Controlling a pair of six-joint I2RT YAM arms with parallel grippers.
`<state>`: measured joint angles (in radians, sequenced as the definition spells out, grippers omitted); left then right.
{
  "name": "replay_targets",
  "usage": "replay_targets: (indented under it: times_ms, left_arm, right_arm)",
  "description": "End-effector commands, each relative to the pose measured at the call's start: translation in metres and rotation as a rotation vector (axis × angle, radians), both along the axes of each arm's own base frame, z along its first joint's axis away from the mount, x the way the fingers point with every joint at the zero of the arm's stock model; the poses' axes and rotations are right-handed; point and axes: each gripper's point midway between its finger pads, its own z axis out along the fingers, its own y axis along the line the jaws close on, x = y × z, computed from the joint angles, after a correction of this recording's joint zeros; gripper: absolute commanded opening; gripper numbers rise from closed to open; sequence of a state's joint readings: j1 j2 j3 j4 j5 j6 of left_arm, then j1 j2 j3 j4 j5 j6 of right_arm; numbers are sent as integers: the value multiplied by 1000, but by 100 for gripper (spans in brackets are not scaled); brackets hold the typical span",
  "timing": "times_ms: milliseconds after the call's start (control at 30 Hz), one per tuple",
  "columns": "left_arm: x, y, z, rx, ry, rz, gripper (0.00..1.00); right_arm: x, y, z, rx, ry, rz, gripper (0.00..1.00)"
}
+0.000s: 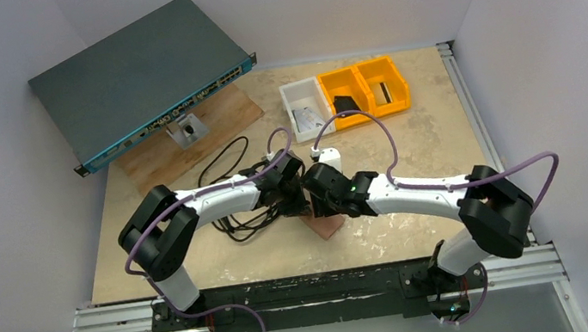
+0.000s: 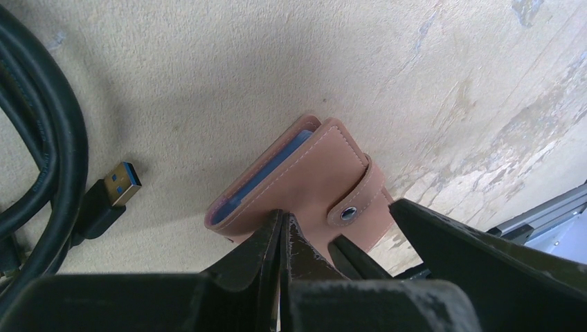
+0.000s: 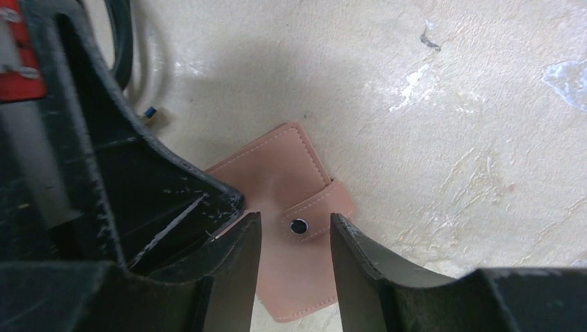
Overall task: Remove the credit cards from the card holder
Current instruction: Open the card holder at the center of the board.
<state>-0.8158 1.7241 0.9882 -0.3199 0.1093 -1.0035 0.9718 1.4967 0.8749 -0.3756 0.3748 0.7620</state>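
Observation:
The card holder (image 1: 328, 226), a closed pinkish-brown leather wallet with its snap tab (image 3: 299, 226) fastened, lies flat on the table in front of both arms. My left gripper (image 2: 282, 218) is shut, and its tips touch the wallet's top face (image 2: 311, 169) beside the tab. My right gripper (image 3: 295, 223) is open just above the wallet (image 3: 277, 173), with one finger on each side of the snap tab. In the top view both grippers, left (image 1: 299, 203) and right (image 1: 322, 205), meet over the wallet. The credit cards are hidden inside; only a blue edge (image 2: 263, 176) shows at the wallet's open side.
Black cables (image 1: 233, 218) with a USB plug (image 2: 119, 185) lie just left of the wallet. A network switch (image 1: 144, 78) rests on a wooden board (image 1: 211, 125) at the back left. A white bin (image 1: 306, 105) and orange bins (image 1: 366, 88) stand at the back.

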Motion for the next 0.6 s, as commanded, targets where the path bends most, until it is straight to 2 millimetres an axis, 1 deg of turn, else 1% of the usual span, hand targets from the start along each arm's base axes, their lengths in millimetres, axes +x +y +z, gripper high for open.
replay_targets:
  times_ms: [0,200,300,400,467,567]
  left_arm:
    - [-12,22,-19,85,45,-4,0]
    - [-14,23,-21,78,53,-4,0]
    - [-13,24,-21,81,52,1,0]
    - [-12,26,-21,89,54,5,0]
    - [-12,27,-21,96,56,5,0]
    - [-12,30,-22,118,58,9,0]
  right_arm:
    - [9,10,2,-7,-43,1,40]
    - [-1,10,-16,-45,-4,4,35]
    - [-8,6,-24,-70,17,-1,32]
    - [-14,-5,-36,-110,49,-28,22]
    - [-21,-6,-42,-103,81,-25,15]
    - [-24,-9,-44,-105,88,-28,0]
